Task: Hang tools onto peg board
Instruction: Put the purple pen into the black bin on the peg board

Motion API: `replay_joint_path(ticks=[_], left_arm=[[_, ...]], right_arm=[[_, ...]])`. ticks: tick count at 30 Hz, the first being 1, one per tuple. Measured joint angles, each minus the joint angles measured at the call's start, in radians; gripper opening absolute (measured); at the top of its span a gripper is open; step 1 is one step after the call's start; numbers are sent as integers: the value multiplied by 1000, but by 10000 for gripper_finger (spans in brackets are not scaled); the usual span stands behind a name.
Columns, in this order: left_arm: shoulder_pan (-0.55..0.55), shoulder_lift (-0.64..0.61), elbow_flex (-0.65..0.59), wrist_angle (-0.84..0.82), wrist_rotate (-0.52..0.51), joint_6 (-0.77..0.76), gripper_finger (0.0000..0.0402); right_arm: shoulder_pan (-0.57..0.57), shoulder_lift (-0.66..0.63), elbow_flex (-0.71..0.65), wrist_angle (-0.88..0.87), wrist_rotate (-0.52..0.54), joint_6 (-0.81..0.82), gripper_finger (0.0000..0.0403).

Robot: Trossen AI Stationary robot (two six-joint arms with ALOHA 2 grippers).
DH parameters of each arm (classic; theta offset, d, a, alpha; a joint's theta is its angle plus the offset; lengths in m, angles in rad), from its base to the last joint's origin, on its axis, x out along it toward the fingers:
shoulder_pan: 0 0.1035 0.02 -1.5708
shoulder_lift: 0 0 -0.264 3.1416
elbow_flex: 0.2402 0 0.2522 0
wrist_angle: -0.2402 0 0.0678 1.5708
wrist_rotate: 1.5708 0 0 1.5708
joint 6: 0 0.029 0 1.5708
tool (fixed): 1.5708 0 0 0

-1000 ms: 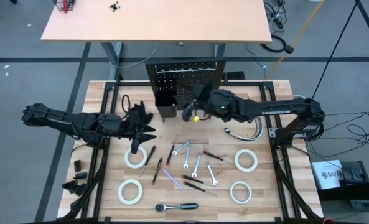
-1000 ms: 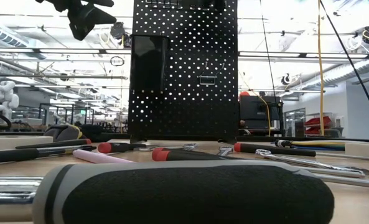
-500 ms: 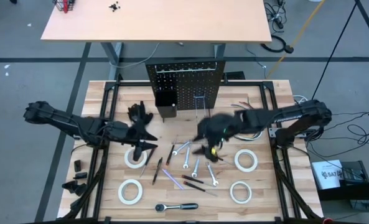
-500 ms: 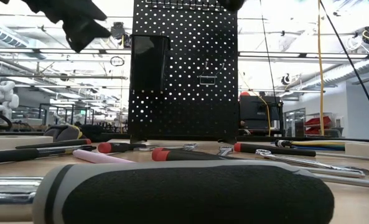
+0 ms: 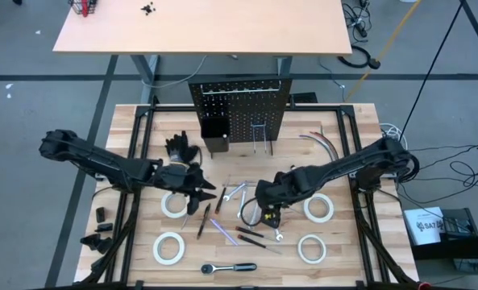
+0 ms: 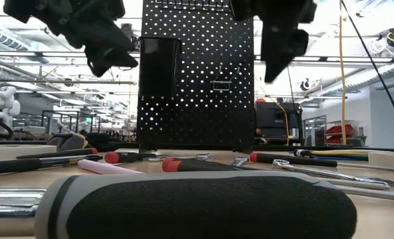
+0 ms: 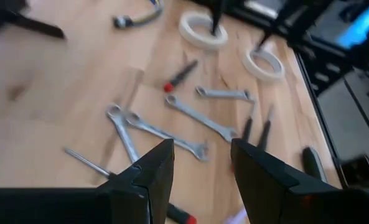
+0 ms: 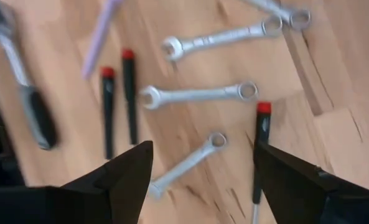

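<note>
Hovering above the wrench cluster (image 5: 251, 205), the right gripper (image 5: 268, 211) is seen with jaws spread wide and nothing between them; three silver open-end wrenches (image 8: 200, 94) and slim black screwdrivers (image 8: 129, 93) with red caps are framed between its fingers in the right wrist view. The left gripper (image 5: 206, 189) is held on the other side of the cluster, just beyond the nearest tape roll (image 5: 175, 204), jaws parted and empty. The peg board (image 5: 240, 113) stands upright at the far edge of the table, well apart from the cluster, with its box bin (image 5: 214, 133) and a wire hook (image 5: 259, 133) on the face towards the tools; nothing is seen hung on it yet. The ratchet (image 5: 229, 267) lies on the near side of the cluster, away from the board. The wrenches are judged stiff, light and flat, with smooth metal likely to slip, so a grip across the middle of the shank is advised, leaving the ring end free for the hook. A thin shank lying flat on wood is expected to need fingertips brought right down to the surface.
</note>
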Motion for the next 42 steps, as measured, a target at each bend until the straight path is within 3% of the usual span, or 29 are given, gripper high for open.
replay_joint_path(ticks=[3, 7, 17, 21, 27, 31, 35, 42], left_arm=[[-3, 41, 0, -2, 67, 0, 162], [-31, 64, 0, -6, 81, 23, 162], [-116, -63, -31, -110, -88, 95, 162], [-119, -133, -98, -32, -97, 106, 162], [-90, -183, -181, 201, -146, 47, 162], [-62, -184, -184, 318, -204, 10, 162], [-41, -184, -184, 404, -277, -34, 162], [-40, -184, -184, 411, -321, -169, 162]], right_arm=[[8, 33, 0, -19, -4, -9, 270], [16, 45, 0, -23, 5, 9, 270], [100, 42, 0, -124, 56, 144, 270], [154, 28, 0, -158, 80, 187, 270], [196, -52, 0, -208, 251, 168, 270], [199, -174, -66, -185, 362, 113, 270], [195, -347, -243, -52, 442, 74, 270], [156, -554, -567, 482, 451, -46, 270]])
